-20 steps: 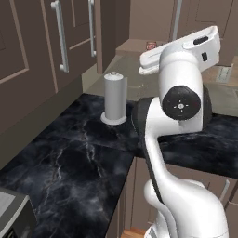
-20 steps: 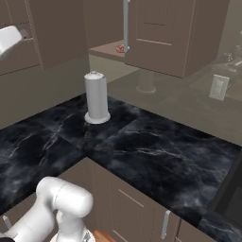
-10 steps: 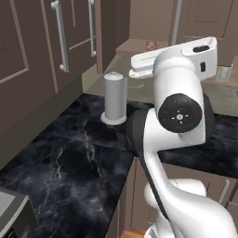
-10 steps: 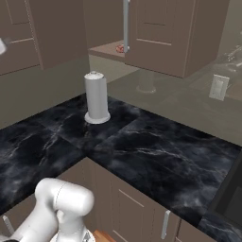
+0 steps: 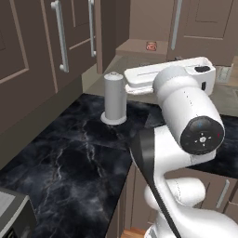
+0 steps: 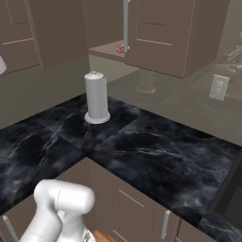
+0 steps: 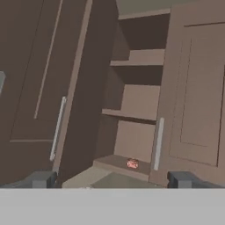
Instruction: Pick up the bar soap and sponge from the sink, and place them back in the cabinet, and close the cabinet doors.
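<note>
Gripper open, empty, facing cabinet. Soap on bottom shelf; left door open. Grey cylinder upright on counter.

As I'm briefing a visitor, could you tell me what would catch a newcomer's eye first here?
Probably the brown wooden wall cabinet standing open, with a small orange-pink bar soap on its bottom shelf. Below it, a grey upright cylinder stands on the black marble counter. The two-finger gripper faces the shelves, open.
</note>
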Controlling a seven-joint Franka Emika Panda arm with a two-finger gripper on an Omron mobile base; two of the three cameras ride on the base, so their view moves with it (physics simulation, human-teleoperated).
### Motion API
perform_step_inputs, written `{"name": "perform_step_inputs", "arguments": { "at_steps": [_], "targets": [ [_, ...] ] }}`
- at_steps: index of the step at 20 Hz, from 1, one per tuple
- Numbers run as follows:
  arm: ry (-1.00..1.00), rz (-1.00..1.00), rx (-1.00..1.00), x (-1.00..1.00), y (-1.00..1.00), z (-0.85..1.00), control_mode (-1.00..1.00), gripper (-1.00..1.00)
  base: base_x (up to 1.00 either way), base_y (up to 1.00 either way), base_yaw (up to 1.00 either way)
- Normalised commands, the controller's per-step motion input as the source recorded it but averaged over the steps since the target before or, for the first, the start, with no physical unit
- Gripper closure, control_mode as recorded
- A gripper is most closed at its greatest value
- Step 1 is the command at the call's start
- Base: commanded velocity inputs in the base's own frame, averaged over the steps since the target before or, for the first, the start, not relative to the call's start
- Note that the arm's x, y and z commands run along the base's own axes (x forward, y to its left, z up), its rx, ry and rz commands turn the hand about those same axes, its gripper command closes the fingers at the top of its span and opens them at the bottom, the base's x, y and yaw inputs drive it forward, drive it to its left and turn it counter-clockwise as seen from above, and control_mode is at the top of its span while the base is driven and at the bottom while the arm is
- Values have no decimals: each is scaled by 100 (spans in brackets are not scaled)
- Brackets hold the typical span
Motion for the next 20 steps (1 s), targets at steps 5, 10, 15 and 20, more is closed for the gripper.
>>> {"name": "perform_step_inputs", "arguments": {
  "at_steps": [5,10,15,20],
  "targets": [
    [-7,22,0,5,0,-35,-100,-100,0,0,0],
    [-3,15,0,17,0,-24,-100,-100,0,0,0],
    [0,10,0,13,3,-19,-100,-100,0,0,0],
    [0,5,0,17,12,-8,-100,-100,0,0,0]
  ]
}}
